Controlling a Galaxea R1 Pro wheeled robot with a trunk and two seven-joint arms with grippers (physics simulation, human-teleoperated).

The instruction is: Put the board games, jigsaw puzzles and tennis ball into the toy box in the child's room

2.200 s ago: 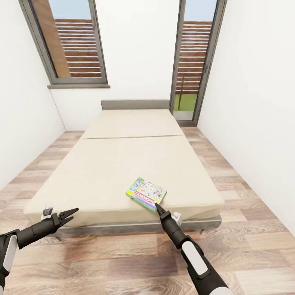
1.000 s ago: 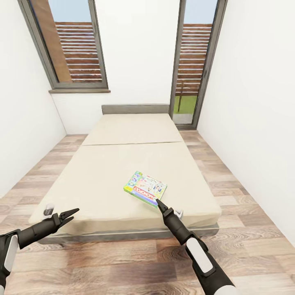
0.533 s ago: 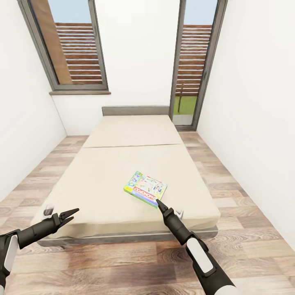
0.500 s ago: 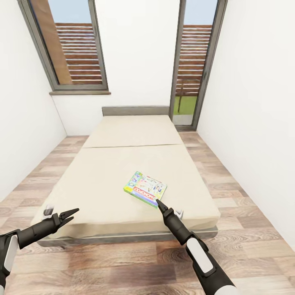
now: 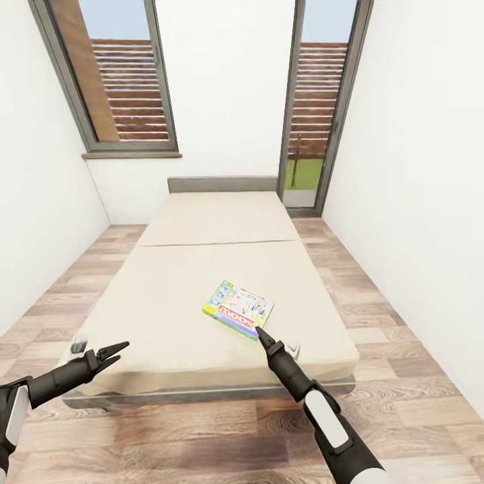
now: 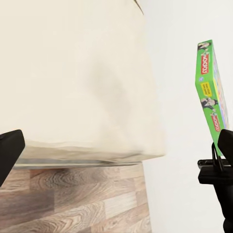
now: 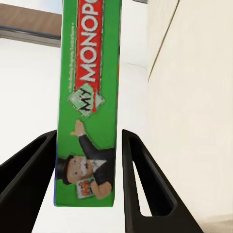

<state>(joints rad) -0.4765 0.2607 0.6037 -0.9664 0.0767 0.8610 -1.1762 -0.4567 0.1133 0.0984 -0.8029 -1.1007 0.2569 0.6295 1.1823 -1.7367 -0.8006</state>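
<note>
1. White walls and a plank floor surround the bed, with a window and a glass door behind it.
2. One board game is held in the air above the mattress near the foot end, towards the right side; its green edge shows a red logo.
3. Right gripper holds the game by its near corner. In the right wrist view the game's edge stands between the parted fingers.
4. Left gripper hovers over the bed's near left corner, jaws open and empty, well apart from the game.
</note>
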